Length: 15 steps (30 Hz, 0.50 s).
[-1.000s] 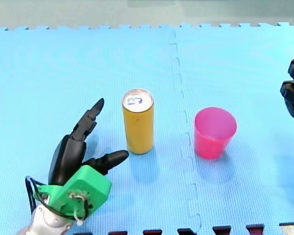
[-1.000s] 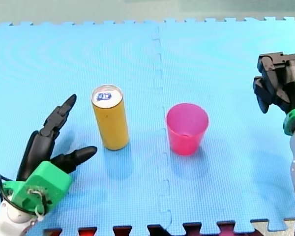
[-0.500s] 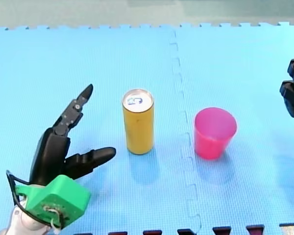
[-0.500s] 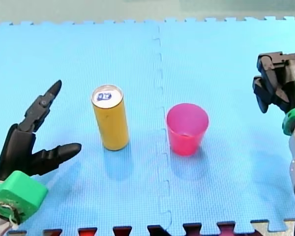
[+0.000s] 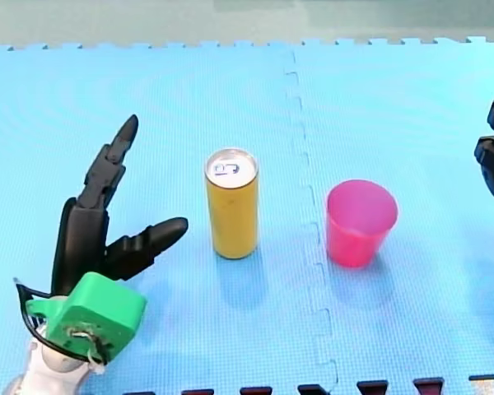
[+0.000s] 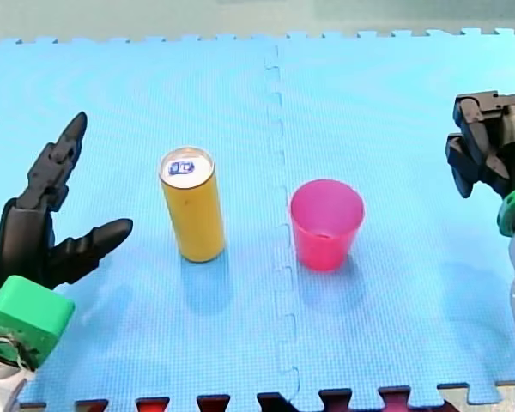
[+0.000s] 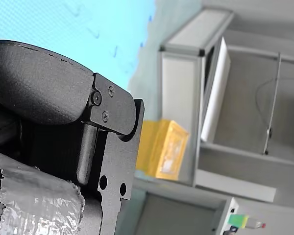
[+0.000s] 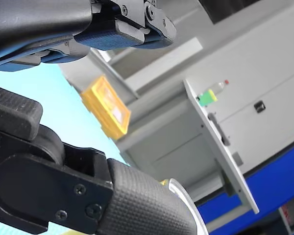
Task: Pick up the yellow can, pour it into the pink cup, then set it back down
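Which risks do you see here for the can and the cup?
1. The yellow can stands tall and narrow; the open left hand beside it, not touching, could tip it.
2. The pink cup stands near; a falling can might hit it.
The shut right hand is at the mat's right edge.

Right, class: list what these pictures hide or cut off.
1. Yellow can, contents: hidden by its own wall and top, head views.
2. Right hand, at the mat's right side: cut by first head view's edge.
3. Left hand, left of can: forearm cut by head views' bottom edge.
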{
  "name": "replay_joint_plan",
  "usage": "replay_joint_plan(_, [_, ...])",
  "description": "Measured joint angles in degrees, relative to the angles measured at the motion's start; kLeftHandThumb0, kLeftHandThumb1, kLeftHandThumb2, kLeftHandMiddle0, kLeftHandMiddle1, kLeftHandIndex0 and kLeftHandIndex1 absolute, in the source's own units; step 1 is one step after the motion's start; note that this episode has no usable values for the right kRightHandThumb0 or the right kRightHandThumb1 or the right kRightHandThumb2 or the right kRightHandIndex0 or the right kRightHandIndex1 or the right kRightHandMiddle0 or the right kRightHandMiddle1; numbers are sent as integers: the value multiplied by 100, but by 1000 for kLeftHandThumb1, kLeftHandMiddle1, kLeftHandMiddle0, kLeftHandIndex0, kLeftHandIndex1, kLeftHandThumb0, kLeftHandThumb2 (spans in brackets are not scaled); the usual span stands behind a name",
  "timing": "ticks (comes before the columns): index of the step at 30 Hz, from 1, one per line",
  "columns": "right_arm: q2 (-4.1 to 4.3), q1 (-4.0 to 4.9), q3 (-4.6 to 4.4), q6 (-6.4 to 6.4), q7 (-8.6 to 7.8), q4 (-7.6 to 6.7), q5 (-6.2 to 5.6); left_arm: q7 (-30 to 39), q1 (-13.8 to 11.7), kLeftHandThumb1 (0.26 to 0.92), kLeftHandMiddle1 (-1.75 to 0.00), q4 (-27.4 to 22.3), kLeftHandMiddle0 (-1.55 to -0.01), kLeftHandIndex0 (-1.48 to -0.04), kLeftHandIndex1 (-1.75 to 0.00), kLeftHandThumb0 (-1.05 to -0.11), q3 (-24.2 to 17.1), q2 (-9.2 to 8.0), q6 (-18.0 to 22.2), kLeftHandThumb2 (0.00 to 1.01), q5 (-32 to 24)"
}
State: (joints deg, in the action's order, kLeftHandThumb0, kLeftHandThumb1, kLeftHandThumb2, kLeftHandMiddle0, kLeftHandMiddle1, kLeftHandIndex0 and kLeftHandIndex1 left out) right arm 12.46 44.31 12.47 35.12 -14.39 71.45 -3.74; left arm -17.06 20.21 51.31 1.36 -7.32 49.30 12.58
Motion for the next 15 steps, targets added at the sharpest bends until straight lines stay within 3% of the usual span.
replay_joint_plan(4, [1, 0, -2, -23, 1, -7, 1, 146, 235, 921, -27, 121, -311, -306, -20, -1048, -168, 58, -58, 216, -300])
replay_joint_plan(9, [-11, -2, -24, -36, 35, -37, 21, 289, 331, 921, -41, 222, -358, -322, -19, -1048, -294, 285, -232, 249, -566])
replay_joint_plan(15, [-13, -20, -27, -42, 31, -69, 23, 161, 334, 921, -37, 213, -367, -324, -14, -1048, -313, 358, -351, 268, -462])
